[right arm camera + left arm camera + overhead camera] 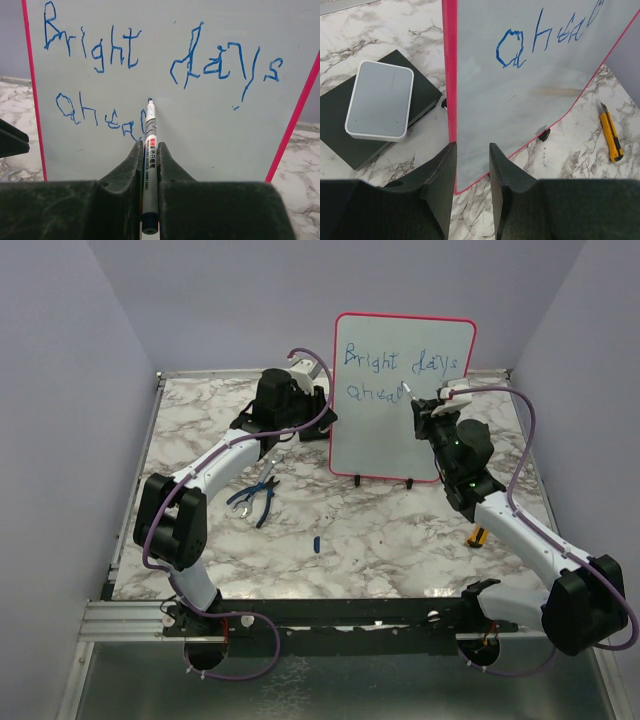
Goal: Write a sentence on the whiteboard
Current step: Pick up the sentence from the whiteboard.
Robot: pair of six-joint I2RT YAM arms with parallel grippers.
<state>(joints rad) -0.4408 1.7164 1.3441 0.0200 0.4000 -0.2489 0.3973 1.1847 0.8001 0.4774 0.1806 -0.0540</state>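
Note:
The whiteboard [400,430] stands upright at the back middle of the table, with a red-pink frame. The sentence [395,365] reads "Bright days" above "ahea" in blue, clearest in the right wrist view [150,55]. My right gripper [149,145] is shut on a grey marker [150,125]. Its tip touches the board just right of "ahea", beside a partial stroke. In the top view the right gripper [420,405] is in front of the board's right half. My left gripper [472,145] is at the board's left edge [450,75] about halfway up, its jaws narrowly apart.
A white-topped block [380,100] lies on a black slab left of the board. A yellow utility knife [478,536] lies by the right arm and shows in the left wrist view [611,132]. Blue pliers [255,498] and a small blue cap [315,543] lie on the marble.

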